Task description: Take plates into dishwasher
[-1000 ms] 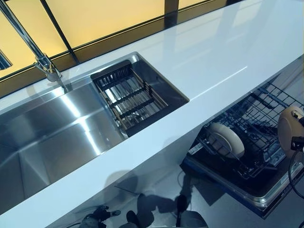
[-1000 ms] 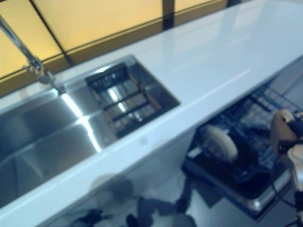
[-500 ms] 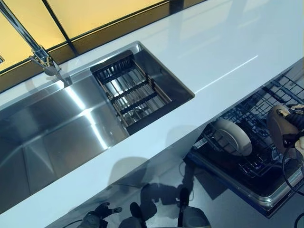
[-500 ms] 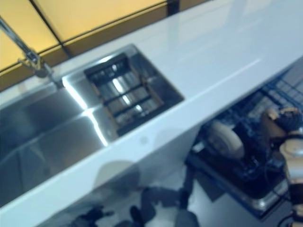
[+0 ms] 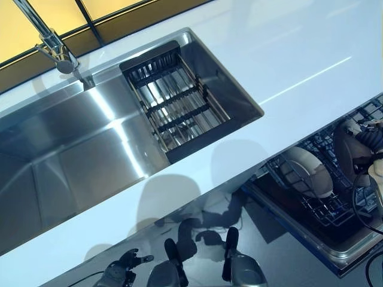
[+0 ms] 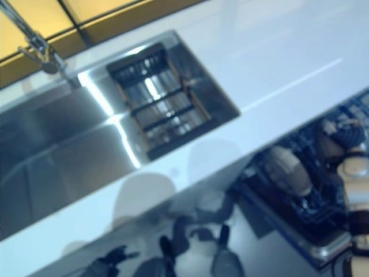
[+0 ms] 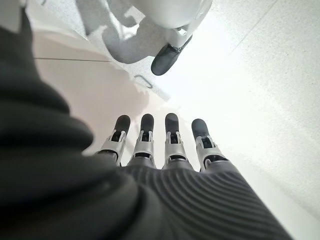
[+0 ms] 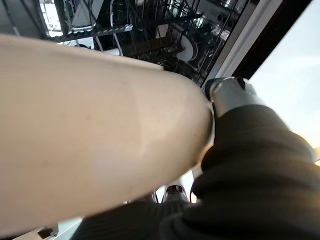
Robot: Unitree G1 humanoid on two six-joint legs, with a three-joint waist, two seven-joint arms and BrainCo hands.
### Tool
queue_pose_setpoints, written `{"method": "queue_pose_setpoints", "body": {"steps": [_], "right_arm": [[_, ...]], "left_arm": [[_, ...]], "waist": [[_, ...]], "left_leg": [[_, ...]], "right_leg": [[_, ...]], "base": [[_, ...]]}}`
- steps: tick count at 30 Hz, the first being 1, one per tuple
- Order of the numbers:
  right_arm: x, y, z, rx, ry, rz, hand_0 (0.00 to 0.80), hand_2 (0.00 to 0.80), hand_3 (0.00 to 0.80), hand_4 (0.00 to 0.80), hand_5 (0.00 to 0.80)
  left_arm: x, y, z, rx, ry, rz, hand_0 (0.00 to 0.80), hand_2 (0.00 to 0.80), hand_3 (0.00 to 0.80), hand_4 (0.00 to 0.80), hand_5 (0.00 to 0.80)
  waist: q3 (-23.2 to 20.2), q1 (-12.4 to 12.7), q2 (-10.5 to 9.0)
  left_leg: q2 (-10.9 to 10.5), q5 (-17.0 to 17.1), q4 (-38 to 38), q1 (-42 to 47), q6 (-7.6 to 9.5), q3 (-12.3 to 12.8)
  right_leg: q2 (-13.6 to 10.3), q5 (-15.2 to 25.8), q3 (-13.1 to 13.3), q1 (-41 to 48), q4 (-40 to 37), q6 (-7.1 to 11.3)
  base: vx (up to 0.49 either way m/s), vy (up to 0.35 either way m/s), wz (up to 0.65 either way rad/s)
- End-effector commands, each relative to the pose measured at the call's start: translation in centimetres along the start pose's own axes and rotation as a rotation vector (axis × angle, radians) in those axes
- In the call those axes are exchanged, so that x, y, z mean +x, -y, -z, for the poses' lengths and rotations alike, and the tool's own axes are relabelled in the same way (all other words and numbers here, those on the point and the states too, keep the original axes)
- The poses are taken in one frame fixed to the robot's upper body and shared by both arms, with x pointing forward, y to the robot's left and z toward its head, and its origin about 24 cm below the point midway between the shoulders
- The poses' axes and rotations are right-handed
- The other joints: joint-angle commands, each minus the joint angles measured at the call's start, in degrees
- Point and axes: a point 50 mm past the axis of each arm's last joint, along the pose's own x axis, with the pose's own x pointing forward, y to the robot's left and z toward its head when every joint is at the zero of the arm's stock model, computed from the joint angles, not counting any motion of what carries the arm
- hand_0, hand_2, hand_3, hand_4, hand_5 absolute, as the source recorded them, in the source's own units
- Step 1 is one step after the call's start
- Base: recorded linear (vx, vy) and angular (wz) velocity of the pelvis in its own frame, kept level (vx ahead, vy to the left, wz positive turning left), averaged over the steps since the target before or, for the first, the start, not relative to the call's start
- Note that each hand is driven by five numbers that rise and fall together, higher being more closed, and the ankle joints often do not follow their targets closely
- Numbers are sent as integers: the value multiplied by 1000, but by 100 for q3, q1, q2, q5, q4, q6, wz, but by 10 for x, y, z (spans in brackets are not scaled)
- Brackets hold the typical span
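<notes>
Right hand (image 5: 372, 140) at the frame's right edge grips a beige plate (image 5: 350, 150) over the open dishwasher rack (image 5: 335, 206), beside a plate already slotted (image 5: 306, 172) — best kept upright and eased between free tines; left hand (image 7: 165, 145) hangs idle, fingers straight

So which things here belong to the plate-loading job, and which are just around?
Job:
- plate in the right hand
- plate already racked
- dishwasher rack

Around:
- sink
- drainer basket
- faucet
- countertop
- left hand, idle
</notes>
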Motion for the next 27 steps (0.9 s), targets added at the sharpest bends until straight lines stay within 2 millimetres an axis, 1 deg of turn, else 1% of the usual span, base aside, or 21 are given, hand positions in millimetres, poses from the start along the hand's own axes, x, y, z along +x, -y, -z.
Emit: {"method": "queue_pose_setpoints", "body": {"steps": [1, 7, 13, 19, 20, 22, 27], "right_arm": [[12, 32, -39, -96, 133, 87, 800, 800, 800, 800, 800], [15, 36, -40, -118, 129, 94, 800, 800, 800, 800, 800], [15, 38, -33, -155, 97, 90, 800, 800, 800, 800, 800], [15, 41, -26, -176, 73, 94, 800, 800, 800, 800, 800], [15, 41, -23, -187, 67, 93, 800, 800, 800, 800, 800], [15, 41, -23, -194, 65, 92, 800, 800, 800, 800, 800], [16, 44, -22, -230, 55, 98, 800, 800, 800, 800, 800]], "left_arm": [[-1, -17, 0, 4, 3, -52, 0, 0, 0, 0, 0], [-1, -22, -3, -1, 18, -63, 0, 0, 0, 0, 0], [-1, -25, -5, 2, 32, -66, 0, 0, 0, 0, 0], [-2, -25, -7, 1, 51, -66, 0, 0, 0, 0, 0], [-2, -26, -8, 0, 54, -66, 0, 0, 0, 0, 0], [-1, -26, -9, 0, 58, -67, 0, 0, 0, 0, 0], [-1, -28, -14, -5, 80, -62, 0, 0, 0, 0, 0]], "waist": [[-87, 169, -313], [6, 220, -287], [79, 236, -228], [141, 249, -112], [164, 253, -60], [184, 258, -22], [261, 263, 143]], "left_leg": [[191, 580, -58, -643, -242, -286], [207, 622, -44, -718, -249, -329], [214, 664, -39, -773, -256, -330], [209, 692, -26, -827, -262, -356], [213, 703, -13, -839, -265, -377], [221, 711, -1, -855, -268, -383], [249, 714, 56, -899, -277, -417]], "right_leg": [[48, -938, -131, 72, 835, -102], [55, -978, -156, 7, 919, -115], [35, -1018, -181, -36, 998, -119], [-11, -1109, -206, -103, 1141, -133], [-31, -1166, -215, -127, 1226, -146], [-56, -1226, -227, -169, 1325, -159], [-144, -1419, -258, -328, 1669, -201]], "base": [[-8, -25, 4], [-9, -20, 3], [0, 0, 0], [-7, -2, 2], [0, 0, 0], [0, 0, 0], [-7, 1, 0]]}}
